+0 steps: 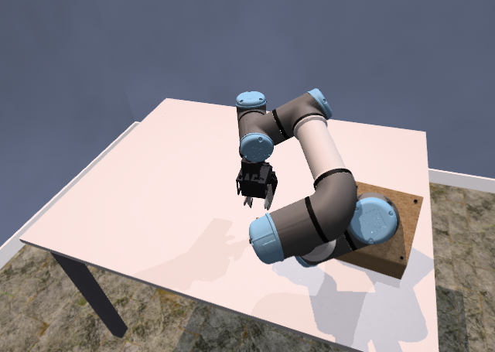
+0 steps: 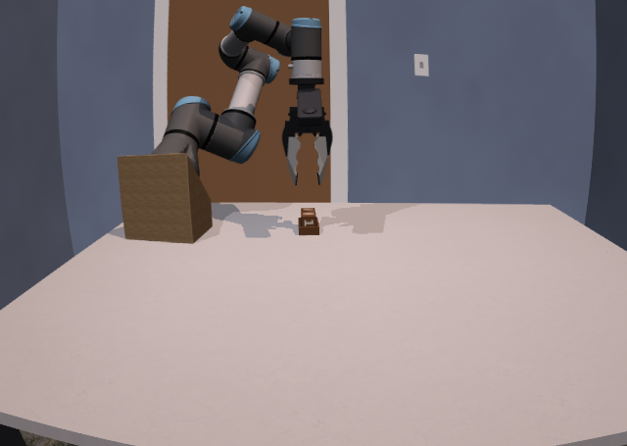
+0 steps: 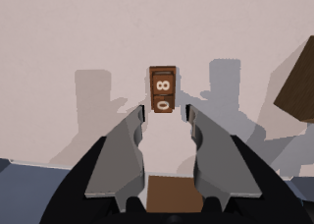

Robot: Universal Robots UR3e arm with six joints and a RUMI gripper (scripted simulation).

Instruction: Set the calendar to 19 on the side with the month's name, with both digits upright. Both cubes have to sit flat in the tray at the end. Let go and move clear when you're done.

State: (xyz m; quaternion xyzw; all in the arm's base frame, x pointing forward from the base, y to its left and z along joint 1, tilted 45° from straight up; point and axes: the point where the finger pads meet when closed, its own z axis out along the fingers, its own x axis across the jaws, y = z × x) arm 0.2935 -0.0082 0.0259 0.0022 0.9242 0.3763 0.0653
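Observation:
A small brown tray (image 2: pixel 309 231) (image 3: pixel 163 68) stands on the table, holding two brown cubes in a row. The cube with a pale 8 (image 3: pixel 163 84) is nearer the exterior camera. The cube with a pale 0 (image 3: pixel 163 105) is at the other end. Both digits lie sideways in the wrist view. A pale mark, too small to read surely, shows at the tray's near end in the exterior view. No month's name is readable. In the top view the arm hides nearly all of the tray. My gripper (image 1: pixel 257 206) (image 2: pixel 308 182) (image 3: pixel 165 106) is partly open and empty, pointing down high above the tray.
The arm's wooden base block (image 1: pixel 407 224) (image 2: pixel 154 198) (image 3: pixel 300 86) stands to the tray's left in the exterior view. The arm's elbow (image 1: pixel 265 238) hangs in front of the tray in the top view. Shadows of the arm fall on both sides of the tray.

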